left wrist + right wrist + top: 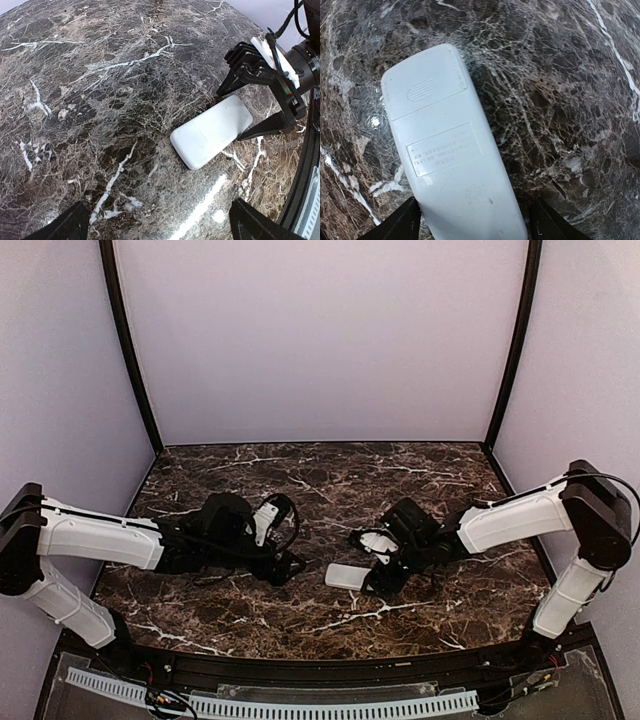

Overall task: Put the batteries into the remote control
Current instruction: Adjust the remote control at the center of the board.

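Observation:
The remote control lies back up on the marble table, and its battery cover is closed. My right gripper is open and low, with its fingers on either side of the remote's near end. The left wrist view shows the same: the remote with the right gripper straddling its far end. My left gripper is open and empty, just left of the remote, over bare marble. The batteries are not in view.
The dark marble table is closed in by pale walls at the back and sides. A black rail runs along the near edge. The two arms nearly meet at the table's middle.

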Robot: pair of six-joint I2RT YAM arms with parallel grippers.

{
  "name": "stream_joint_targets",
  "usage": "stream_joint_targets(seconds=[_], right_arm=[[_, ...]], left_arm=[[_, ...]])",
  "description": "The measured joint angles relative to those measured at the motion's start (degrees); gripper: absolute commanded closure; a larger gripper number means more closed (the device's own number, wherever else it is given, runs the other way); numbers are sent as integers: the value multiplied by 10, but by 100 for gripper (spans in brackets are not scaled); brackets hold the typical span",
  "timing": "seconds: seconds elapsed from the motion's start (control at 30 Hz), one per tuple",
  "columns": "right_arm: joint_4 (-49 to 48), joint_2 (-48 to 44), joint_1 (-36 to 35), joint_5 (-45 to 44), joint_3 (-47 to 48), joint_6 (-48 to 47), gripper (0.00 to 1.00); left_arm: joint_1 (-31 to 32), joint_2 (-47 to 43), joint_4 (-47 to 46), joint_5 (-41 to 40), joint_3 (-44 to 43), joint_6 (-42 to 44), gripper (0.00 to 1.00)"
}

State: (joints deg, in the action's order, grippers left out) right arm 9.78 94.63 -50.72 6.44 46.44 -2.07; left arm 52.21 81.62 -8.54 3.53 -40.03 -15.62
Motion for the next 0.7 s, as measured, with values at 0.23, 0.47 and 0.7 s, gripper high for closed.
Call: stream_joint_targets(seconds=[0.23,0.47,0.7], right_arm=[[28,-1,5,19,21,-5,1],[58,17,5,30,82,-21,1],[74,85,10,11,219,-7,2]], left_arm=[[0,26,6,-3,-11,30,2],[-9,35,4,-14,-14,23,1],[-26,-28,0,-31,2,3,1]])
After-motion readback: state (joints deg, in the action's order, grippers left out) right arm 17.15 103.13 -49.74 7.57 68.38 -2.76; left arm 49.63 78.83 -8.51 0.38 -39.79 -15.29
